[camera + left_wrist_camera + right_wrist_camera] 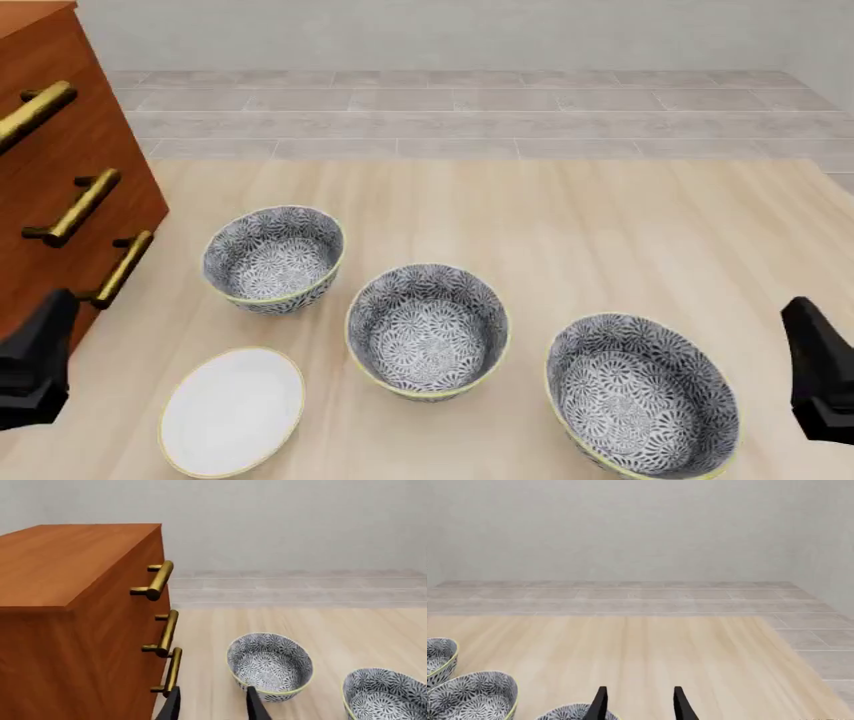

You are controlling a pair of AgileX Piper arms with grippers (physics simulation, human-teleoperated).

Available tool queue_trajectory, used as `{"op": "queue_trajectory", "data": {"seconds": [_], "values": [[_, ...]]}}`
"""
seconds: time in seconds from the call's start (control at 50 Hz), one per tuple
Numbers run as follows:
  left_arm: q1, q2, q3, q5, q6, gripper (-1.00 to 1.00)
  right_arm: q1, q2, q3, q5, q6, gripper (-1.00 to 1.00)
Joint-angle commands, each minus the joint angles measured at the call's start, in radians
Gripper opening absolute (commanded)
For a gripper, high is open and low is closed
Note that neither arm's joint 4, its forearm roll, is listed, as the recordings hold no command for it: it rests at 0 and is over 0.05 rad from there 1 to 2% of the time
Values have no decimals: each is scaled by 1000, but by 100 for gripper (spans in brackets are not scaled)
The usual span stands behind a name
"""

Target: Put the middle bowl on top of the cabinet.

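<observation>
The middle bowl [427,330] sits upright on the counter [601,230], between its two lookalikes and roughly midway between the arms, ahead of both. The left gripper [212,705], fingers apart and empty, looks the better pick, since the cabinet [54,170] stands on its side. The right gripper [638,704] also hangs spread and empty. Being round, the bowl has no long axis; a rim pinch seems the way in. Count: three patterned bowls, one plate [231,410], one cabinet.
</observation>
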Motion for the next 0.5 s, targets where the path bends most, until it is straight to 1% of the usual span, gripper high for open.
{"op": "queue_trajectory", "data": {"seconds": [0.02,0.06,0.08,0.32,0.36,0.38,0.4,0.44,0.5], "values": [[-26,-136,21,59,26,100,-2,-15,-1,11,16,100],[-29,-132,19,71,-9,100,-1,-13,-1,9,14,100],[-23,-135,18,73,10,100,0,-12,-1,8,17,100],[-39,-131,6,98,9,100,-4,-14,-1,10,33,100],[-40,-70,-1,64,16,100,-4,-9,-2,6,37,100],[-51,-1,-19,35,18,100,-4,-10,-1,6,39,100],[-58,29,-28,20,17,100,-4,-9,0,5,39,100],[-74,100,-44,-20,-1,100,-4,-4,-3,2,43,100],[-78,171,-88,-32,-2,100,-8,-8,-1,5,46,100]]}}
